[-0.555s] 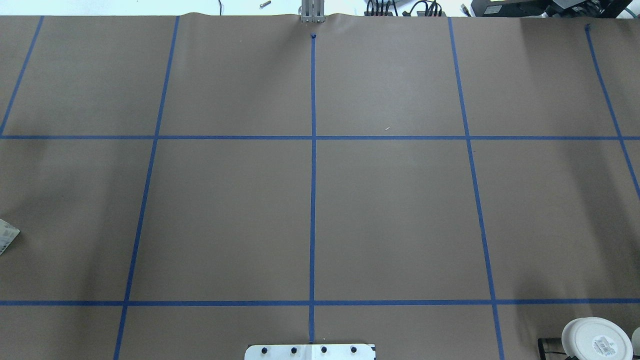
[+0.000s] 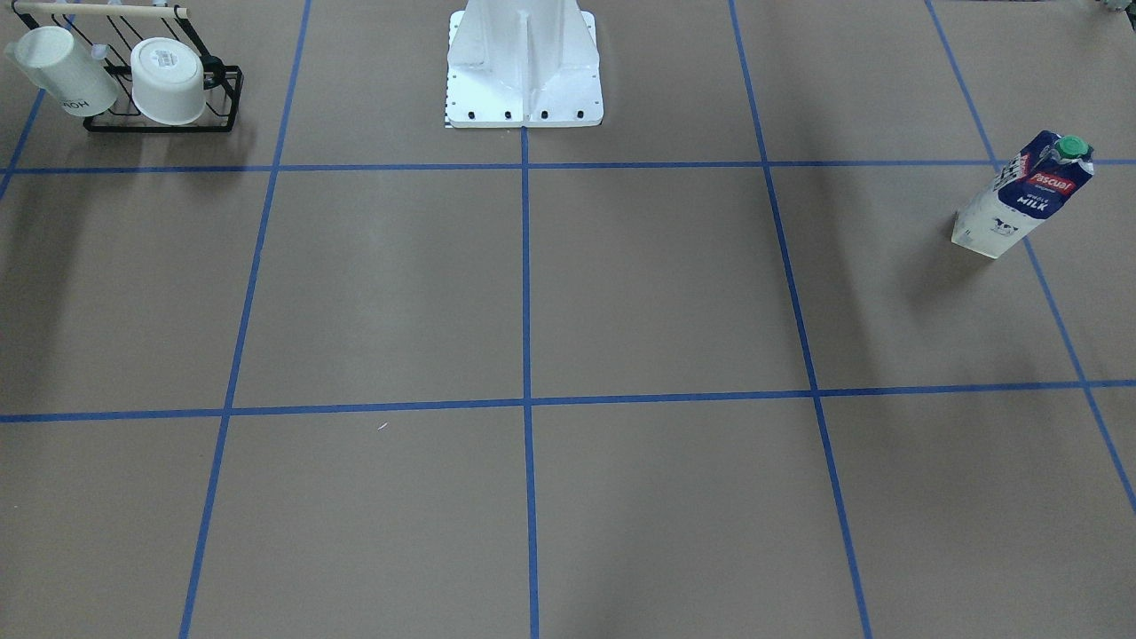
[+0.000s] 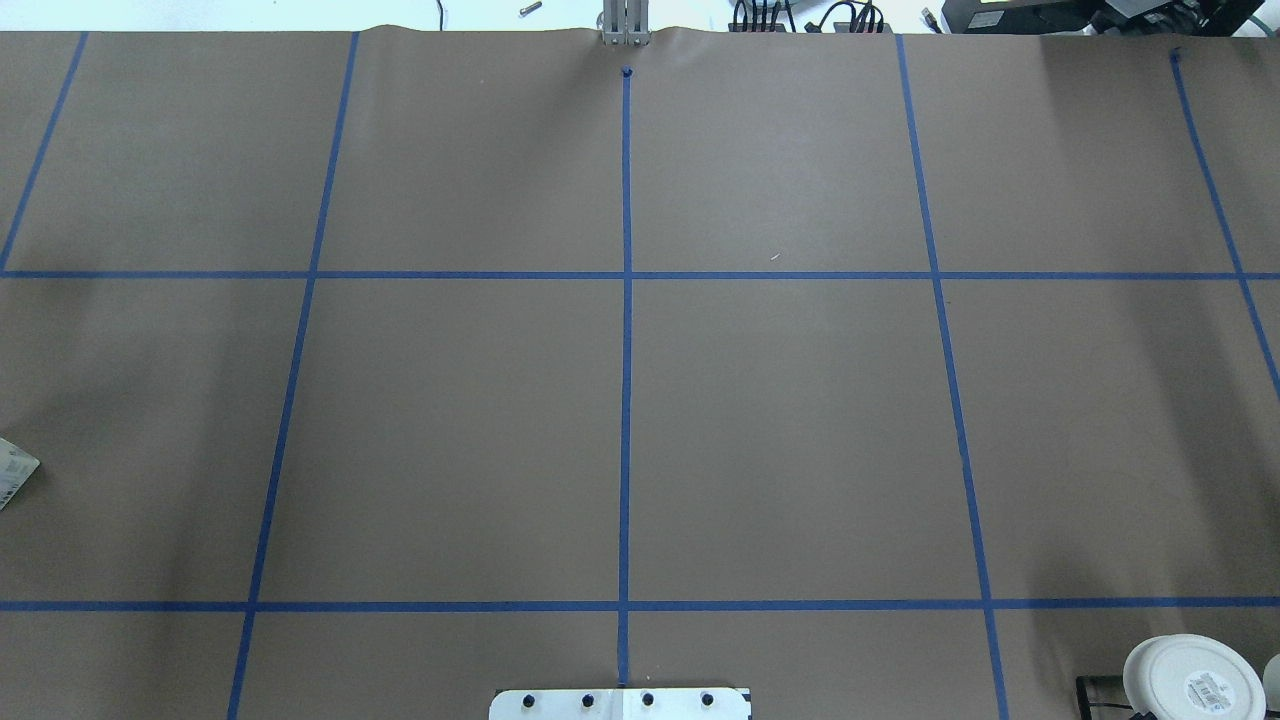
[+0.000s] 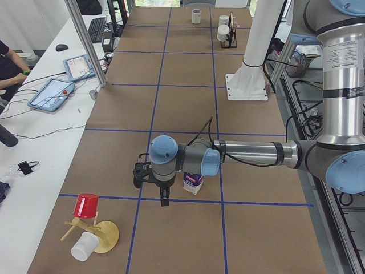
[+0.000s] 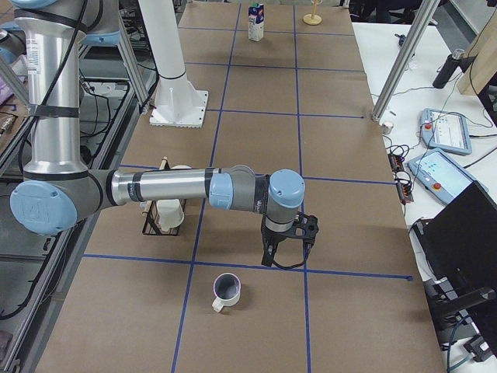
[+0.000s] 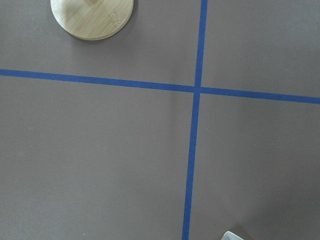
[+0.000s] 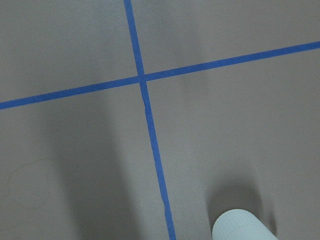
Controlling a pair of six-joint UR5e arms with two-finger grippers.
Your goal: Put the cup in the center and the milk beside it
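The cup (image 5: 226, 291), a small white mug with a dark grey inside, stands upright on the brown table near its right end; it also shows far off in the exterior left view (image 4: 196, 16). The milk (image 2: 1021, 195), a white and blue carton with a green cap, stands upright near the left end. My left gripper (image 4: 153, 191) hangs over the table just beside the milk (image 4: 193, 184). My right gripper (image 5: 286, 258) hangs a little beyond the cup. Both show only in the side views, so I cannot tell whether they are open or shut.
A black wire rack (image 2: 222, 102) with a taller lettered mug (image 2: 62, 71) and a wider white cup (image 2: 167, 80) stands by the robot's right. A wooden mug tree with a red cup (image 4: 86, 205) stands at the left end. The white robot base (image 2: 524, 71) is at the table's edge.
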